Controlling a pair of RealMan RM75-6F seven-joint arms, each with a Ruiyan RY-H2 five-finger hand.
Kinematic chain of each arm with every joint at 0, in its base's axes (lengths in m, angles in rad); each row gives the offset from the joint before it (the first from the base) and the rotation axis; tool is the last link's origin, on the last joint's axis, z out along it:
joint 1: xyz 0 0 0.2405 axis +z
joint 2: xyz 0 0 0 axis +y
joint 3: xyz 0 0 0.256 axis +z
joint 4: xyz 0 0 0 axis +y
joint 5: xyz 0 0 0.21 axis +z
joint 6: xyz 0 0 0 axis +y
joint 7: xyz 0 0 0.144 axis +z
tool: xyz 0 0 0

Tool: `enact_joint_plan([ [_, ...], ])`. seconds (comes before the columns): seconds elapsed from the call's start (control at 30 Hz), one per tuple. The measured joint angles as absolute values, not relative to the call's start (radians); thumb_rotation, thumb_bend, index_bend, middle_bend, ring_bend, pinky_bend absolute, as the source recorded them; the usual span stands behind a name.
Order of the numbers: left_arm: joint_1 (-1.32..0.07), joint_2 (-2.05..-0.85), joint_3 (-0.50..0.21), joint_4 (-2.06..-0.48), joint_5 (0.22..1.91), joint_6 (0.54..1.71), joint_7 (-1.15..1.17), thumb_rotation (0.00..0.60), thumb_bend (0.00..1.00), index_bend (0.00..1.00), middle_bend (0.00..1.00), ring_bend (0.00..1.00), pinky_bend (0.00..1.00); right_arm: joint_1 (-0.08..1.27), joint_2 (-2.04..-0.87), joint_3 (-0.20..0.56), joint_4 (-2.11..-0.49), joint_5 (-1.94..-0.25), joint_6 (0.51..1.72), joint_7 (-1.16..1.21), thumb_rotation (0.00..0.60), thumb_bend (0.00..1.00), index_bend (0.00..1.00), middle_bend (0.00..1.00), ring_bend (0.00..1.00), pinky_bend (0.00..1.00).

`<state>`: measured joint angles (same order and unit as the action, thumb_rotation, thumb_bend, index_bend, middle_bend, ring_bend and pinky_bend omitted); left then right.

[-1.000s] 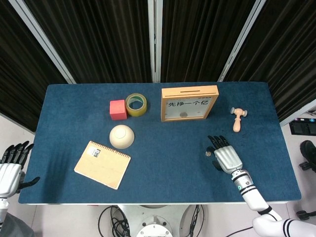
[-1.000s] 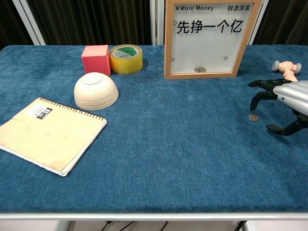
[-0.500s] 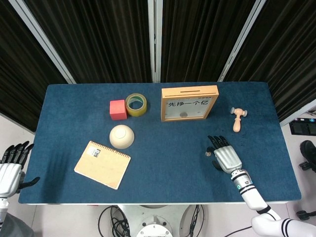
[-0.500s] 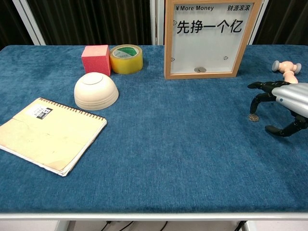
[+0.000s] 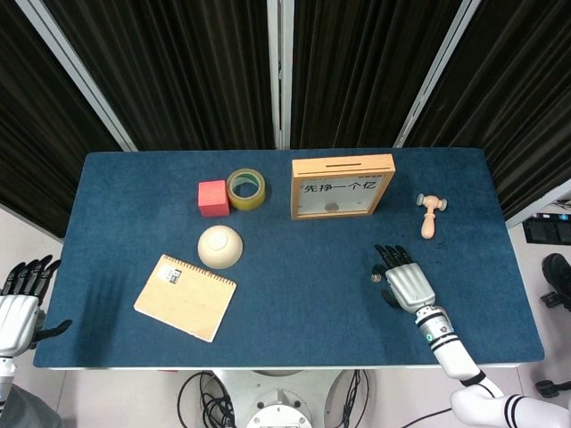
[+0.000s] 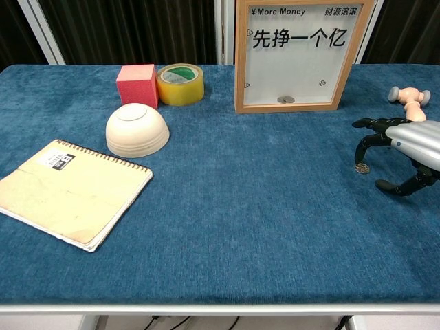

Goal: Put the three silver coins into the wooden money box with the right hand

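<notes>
One small silver coin [image 6: 361, 168] lies on the blue tabletop [image 6: 261, 199] at the right, under the right hand [image 6: 405, 148], whose dark fingers [image 6: 368, 141] arch apart just over it, nearer than the wooden-framed money box [image 6: 297, 55] standing at the far edge.

lab test bench | black curtains [image 5: 178, 71] | blue-clothed table [image 5: 294, 294] | loose cables [image 5: 201, 392]

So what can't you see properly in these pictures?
- Right hand: chest view, cut off by the right edge; whether a fingertip touches the coin is too small to tell.
- Coin: head view, just a speck by the fingers.
- Money box: chest view, top and slot cut off. How many coins are inside: unclear.
- Left hand: head view, partly cut off at the left edge.
</notes>
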<state>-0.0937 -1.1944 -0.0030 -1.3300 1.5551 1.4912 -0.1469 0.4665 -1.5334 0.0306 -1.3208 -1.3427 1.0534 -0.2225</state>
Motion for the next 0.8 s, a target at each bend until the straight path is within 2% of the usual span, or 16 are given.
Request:
enact_joint_plan([
  [0.57, -0.096, -1.199, 0.001, -1.318, 1.554, 1.480, -0.153, 0.600, 0.00, 0.01, 0.00, 0.00, 0.00, 0.466, -1.542, 0.038, -1.306, -1.335, 1.035, -0.235, 0.600, 0.33, 0.35, 0.00, 0.00, 0.00],
  [0.8, -0.101, -1.201, -0.001, -1.314, 1.553, 1.476, -0.157, 0.600, 0.00, 0.01, 0.00, 0.00, 0.00, 0.468, -1.547, 0.040, -1.297, -1.332, 1.028, -0.241, 0.600, 0.34, 0.45, 0.00, 0.00, 0.00],
])
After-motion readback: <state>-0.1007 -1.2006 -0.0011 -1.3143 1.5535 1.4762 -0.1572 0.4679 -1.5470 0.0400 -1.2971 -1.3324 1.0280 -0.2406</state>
